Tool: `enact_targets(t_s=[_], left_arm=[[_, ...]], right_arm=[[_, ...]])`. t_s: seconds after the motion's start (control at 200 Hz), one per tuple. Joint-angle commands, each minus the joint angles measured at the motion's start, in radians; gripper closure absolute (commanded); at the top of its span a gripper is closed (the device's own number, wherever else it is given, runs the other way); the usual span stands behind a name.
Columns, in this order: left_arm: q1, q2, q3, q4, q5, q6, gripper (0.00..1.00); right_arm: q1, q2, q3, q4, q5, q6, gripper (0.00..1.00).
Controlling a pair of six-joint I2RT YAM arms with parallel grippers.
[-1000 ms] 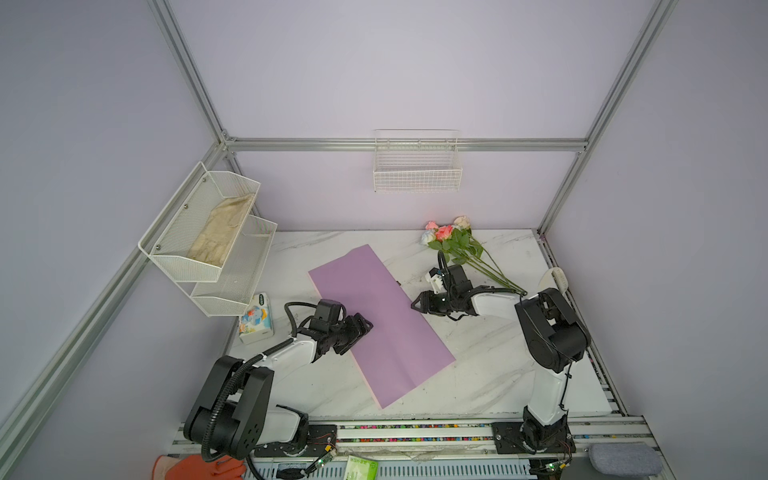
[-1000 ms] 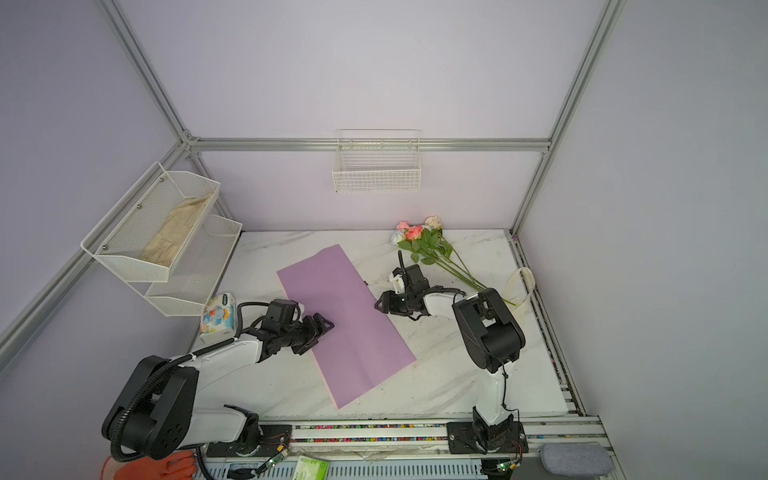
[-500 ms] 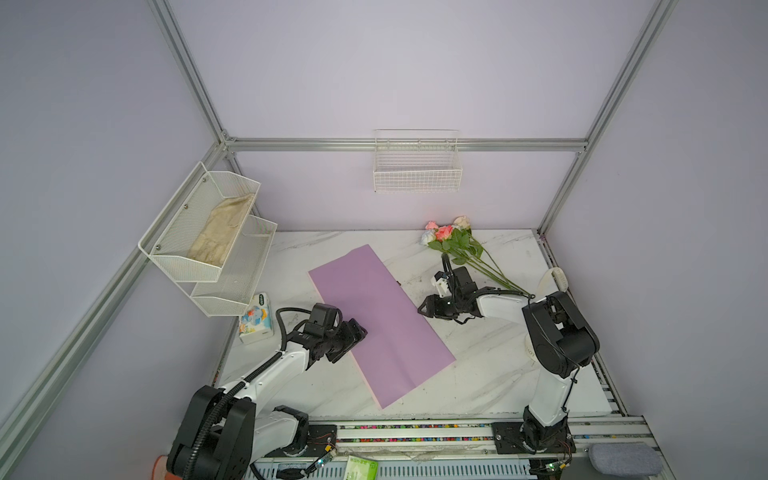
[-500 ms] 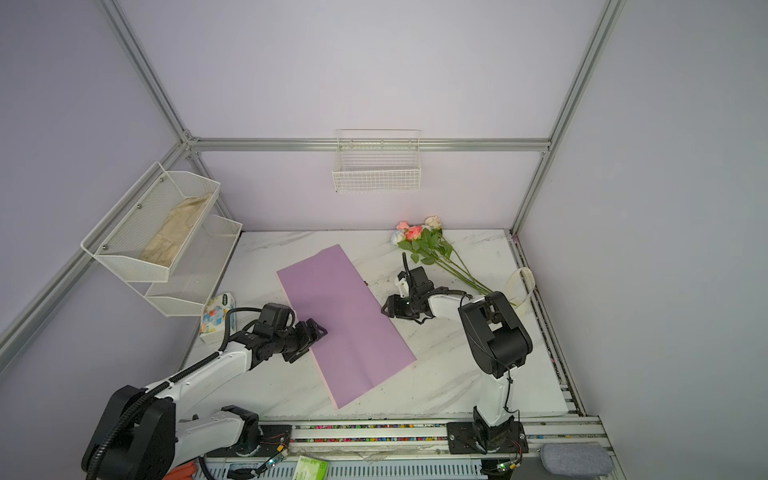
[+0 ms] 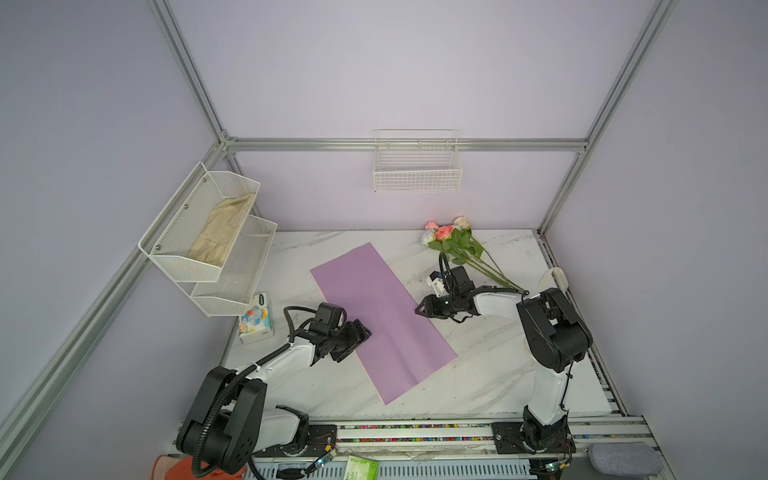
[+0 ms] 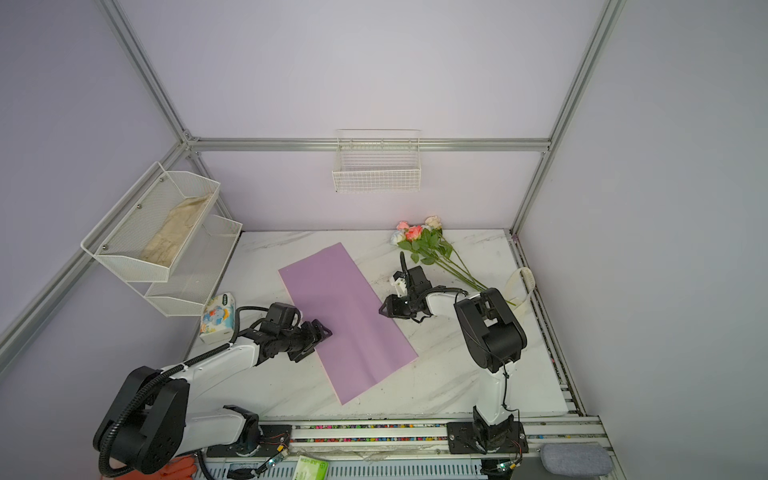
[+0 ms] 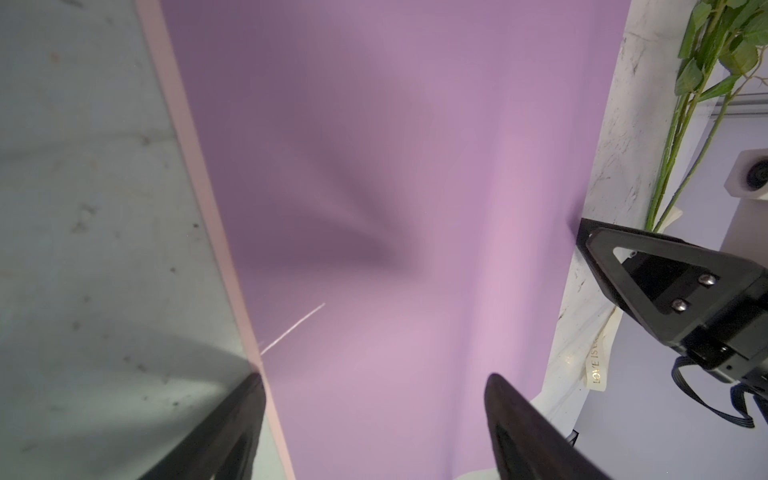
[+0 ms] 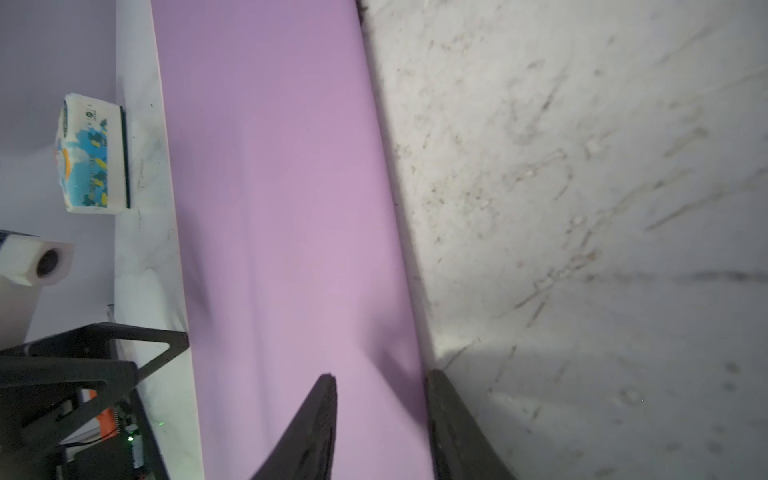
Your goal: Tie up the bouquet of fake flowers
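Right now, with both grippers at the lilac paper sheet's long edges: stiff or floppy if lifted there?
Probably floppy: the lilac paper sheet shows soft buckles ahead of the left gripper. Likely very light, so it may slide on the smooth marble tabletop when nudged. Lifted only by the edge at the right gripper, expect sagging.

White arms (image 5: pixel 291 358), black joints (image 5: pixel 557 332), seemingly ribbed cable (image 5: pixel 219 405)

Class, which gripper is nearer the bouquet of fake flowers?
Right. The right gripper is at the edge of the lilac paper nearest the bouquet; the left gripper is at the opposite edge.
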Motion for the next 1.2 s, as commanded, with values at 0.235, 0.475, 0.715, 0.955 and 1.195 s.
enact_targets(t_s=[0.235, 0.475, 0.715, 0.955, 1.195], left_arm=[[-0.018, 0.04, 0.033, 0.024, 0.03, -0.008, 0.22], [-0.018, 0.025, -0.001, 0.163, 0.079, -0.069, 0.3], [-0.018, -0.058, -0.018, 0.121, 0.035, -0.075, 0.35], [-0.019, -0.19, 0.034, -0.234, -0.068, -0.026, 0.27], [-0.087, -0.382, -0.004, -0.485, 0.0, -0.091, 0.28]], right_arm=[[0.012, 0.06, -0.02, -0.102, -0.017, -0.025, 0.65], [0.012, 0.062, -0.029, -0.095, -0.023, -0.025, 0.71], [0.012, 0.047, -0.026, -0.093, -0.003, -0.01, 0.74], [0.02, -0.074, -0.061, -0.096, 0.009, 0.027, 0.65], [0.07, -0.19, -0.156, -0.079, 0.017, 0.094, 0.63]])
